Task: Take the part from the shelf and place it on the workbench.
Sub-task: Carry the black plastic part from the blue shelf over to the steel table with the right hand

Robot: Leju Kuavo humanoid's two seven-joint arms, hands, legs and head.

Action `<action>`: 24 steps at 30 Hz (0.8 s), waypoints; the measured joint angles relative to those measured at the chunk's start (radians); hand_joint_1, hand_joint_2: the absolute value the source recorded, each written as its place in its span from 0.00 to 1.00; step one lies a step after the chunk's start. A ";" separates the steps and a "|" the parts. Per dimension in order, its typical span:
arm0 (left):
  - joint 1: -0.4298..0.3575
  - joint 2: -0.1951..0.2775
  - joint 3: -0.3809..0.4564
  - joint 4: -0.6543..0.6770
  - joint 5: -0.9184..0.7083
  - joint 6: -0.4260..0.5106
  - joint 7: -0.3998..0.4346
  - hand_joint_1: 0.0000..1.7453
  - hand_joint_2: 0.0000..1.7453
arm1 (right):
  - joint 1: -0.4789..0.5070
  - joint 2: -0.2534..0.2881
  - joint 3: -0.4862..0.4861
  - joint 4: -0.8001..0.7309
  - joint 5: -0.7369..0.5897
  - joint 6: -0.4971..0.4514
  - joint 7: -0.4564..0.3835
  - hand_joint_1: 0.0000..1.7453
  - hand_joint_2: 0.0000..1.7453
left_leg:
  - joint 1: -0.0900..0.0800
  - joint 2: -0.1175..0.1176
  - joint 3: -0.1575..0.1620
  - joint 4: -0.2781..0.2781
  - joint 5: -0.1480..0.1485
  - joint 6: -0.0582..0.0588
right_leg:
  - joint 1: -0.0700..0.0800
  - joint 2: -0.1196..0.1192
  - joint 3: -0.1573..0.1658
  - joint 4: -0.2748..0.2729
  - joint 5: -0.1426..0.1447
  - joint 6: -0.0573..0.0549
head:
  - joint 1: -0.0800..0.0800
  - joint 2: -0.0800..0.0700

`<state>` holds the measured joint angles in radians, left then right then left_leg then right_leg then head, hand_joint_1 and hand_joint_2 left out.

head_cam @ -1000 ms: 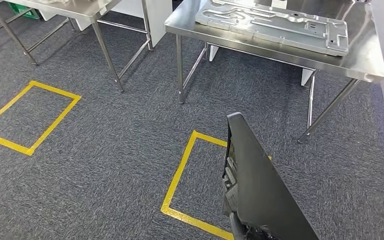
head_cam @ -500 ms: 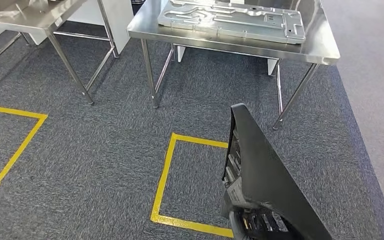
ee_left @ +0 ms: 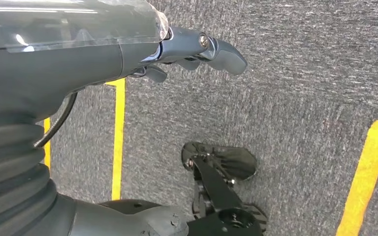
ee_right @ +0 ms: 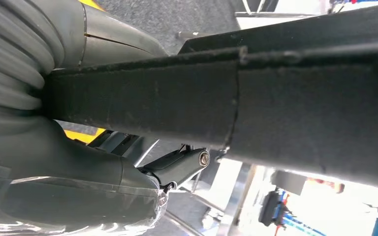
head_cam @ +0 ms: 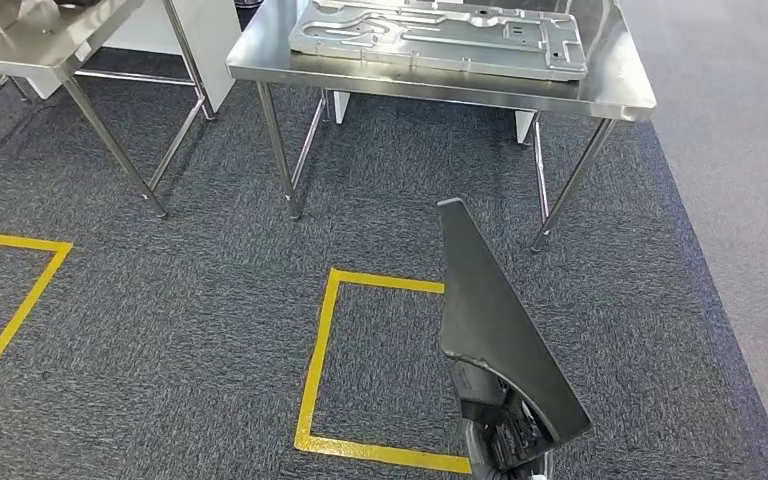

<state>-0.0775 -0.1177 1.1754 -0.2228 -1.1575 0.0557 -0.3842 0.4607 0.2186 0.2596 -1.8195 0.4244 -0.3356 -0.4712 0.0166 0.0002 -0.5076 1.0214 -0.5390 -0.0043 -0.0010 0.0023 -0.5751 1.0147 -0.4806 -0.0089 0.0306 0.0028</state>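
Grey carpet (head_cam: 180, 290) is lying under the right hand (ee_right: 78, 162) gripping the black part (head_cam: 495, 330), while the left hand (ee_left: 197, 49) is hanging with fingers loosely apart.

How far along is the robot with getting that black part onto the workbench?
Pickup looks done: the black part is held by the right hand, carried edge-up over the carpet. In hand is the approach: the steel workbench stands ahead, already bearing a metal plate. Setting the part on it is left. The left hand holds nothing.
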 joint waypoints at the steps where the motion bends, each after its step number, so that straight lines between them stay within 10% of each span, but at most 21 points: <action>1: -0.001 0.001 0.000 0.000 0.000 0.000 0.000 0.00 1.00 | 0.000 0.000 0.001 0.001 0.002 -0.002 0.003 1.00 1.00 | -0.001 0.001 -0.001 0.013 -0.007 -0.004 | -0.004 0.000 0.012 -0.011 0.000 -0.005 | -0.002 0.000; 5: 0.001 0.003 0.000 0.000 -0.002 0.000 0.000 0.00 1.00 | -0.003 0.000 0.003 0.007 0.004 -0.002 0.005 1.00 1.00 | 0.000 0.000 -0.125 0.234 -0.091 -0.015 | -0.008 -0.003 0.054 -0.028 -0.020 -0.017 | -0.010 0.000; 7: 0.005 0.003 0.000 0.000 -0.002 0.000 0.001 0.00 1.00 | -0.002 0.000 0.003 0.011 0.004 -0.002 0.006 1.00 1.00 | 0.002 0.000 -0.171 0.274 -0.067 -0.019 | -0.008 0.000 0.075 -0.026 -0.039 -0.015 | -0.010 0.000; 11: 0.006 0.008 0.001 0.000 -0.003 0.000 0.001 0.00 1.00 | -0.004 -0.001 0.003 0.015 0.012 -0.010 0.016 1.00 1.00 | 0.002 0.000 -0.109 0.070 0.079 -0.013 | -0.008 0.006 0.124 -0.022 -0.085 0.003 | -0.012 0.000; 15: 0.004 0.009 0.001 0.000 -0.006 -0.002 0.002 0.00 1.00 | -0.007 -0.006 0.004 0.023 0.022 -0.033 0.037 1.00 1.00 | -0.003 -0.004 -0.084 0.032 0.059 0.018 | -0.006 0.007 0.132 -0.008 -0.095 0.027 | -0.010 0.000; 17: 0.005 0.009 0.001 0.000 -0.009 -0.002 0.004 0.00 1.00 | -0.009 -0.008 0.004 0.027 0.029 -0.046 0.047 1.00 1.00 | 0.001 -0.005 -0.066 0.024 0.049 0.030 | -0.007 0.005 0.106 0.049 -0.102 0.035 | -0.009 0.000; 21: 0.005 0.010 0.001 0.000 -0.015 -0.002 0.008 0.00 1.00 | -0.013 -0.011 0.005 0.037 0.044 -0.075 0.071 1.00 1.00 | 0.001 -0.005 -0.033 0.017 0.023 0.037 | -0.010 0.002 -0.058 0.261 -0.171 0.046 | -0.003 0.000; 24: 0.008 0.011 0.001 0.000 -0.019 -0.004 0.011 0.00 1.00 | -0.014 -0.013 0.006 0.045 0.058 -0.101 0.088 1.00 1.00 | -0.001 -0.007 0.009 0.015 -0.007 0.035 | -0.007 0.002 -0.091 0.192 -0.090 0.034 | -0.003 0.000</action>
<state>-0.0694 -0.1071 1.1769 -0.2228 -1.1762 0.0521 -0.3732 0.4466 0.2057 0.2651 -1.7741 0.4827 -0.4363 -0.3831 0.0152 -0.0066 -0.4983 1.0366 -0.5460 0.0305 -0.0083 0.0042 -0.6662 1.2070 -0.5708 0.0253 0.0281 0.0030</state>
